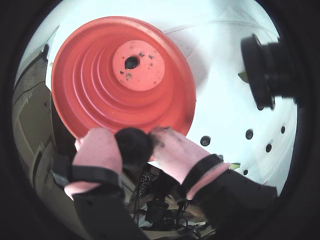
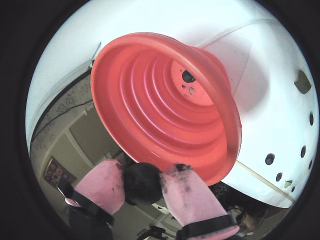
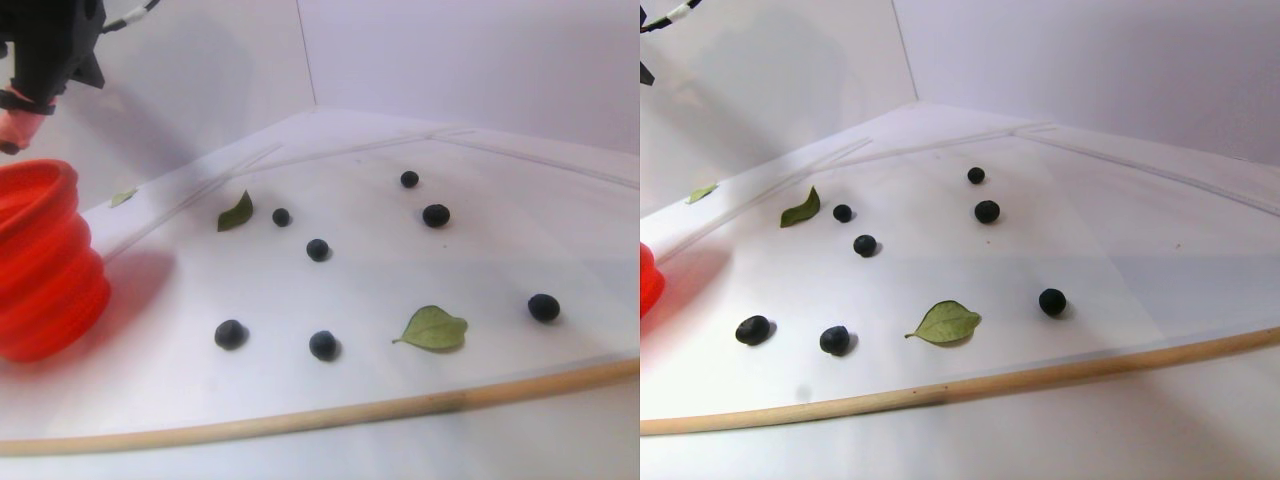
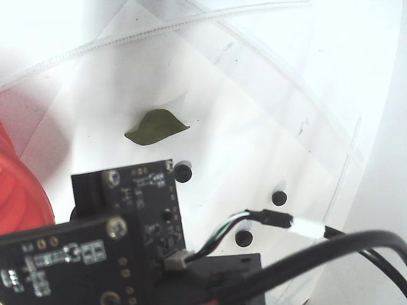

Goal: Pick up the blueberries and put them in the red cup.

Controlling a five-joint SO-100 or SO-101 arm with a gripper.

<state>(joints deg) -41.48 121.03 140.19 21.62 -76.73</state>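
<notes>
Pink-padded gripper (image 1: 134, 144) clamps one small dark blue-black blueberry (image 1: 133, 145) at the six o'clock rim of the ridged red-orange plastic cup (image 1: 95, 90); another berry (image 1: 131, 62) lies inside.

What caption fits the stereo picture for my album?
Seven blueberries and green leaves dot the white table beside the red cup.

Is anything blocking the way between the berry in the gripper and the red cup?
Nothing visible does. The gripper holds a blueberry right at the rim of the red cup, whose mouth is open, with one berry already at the bottom.
</notes>
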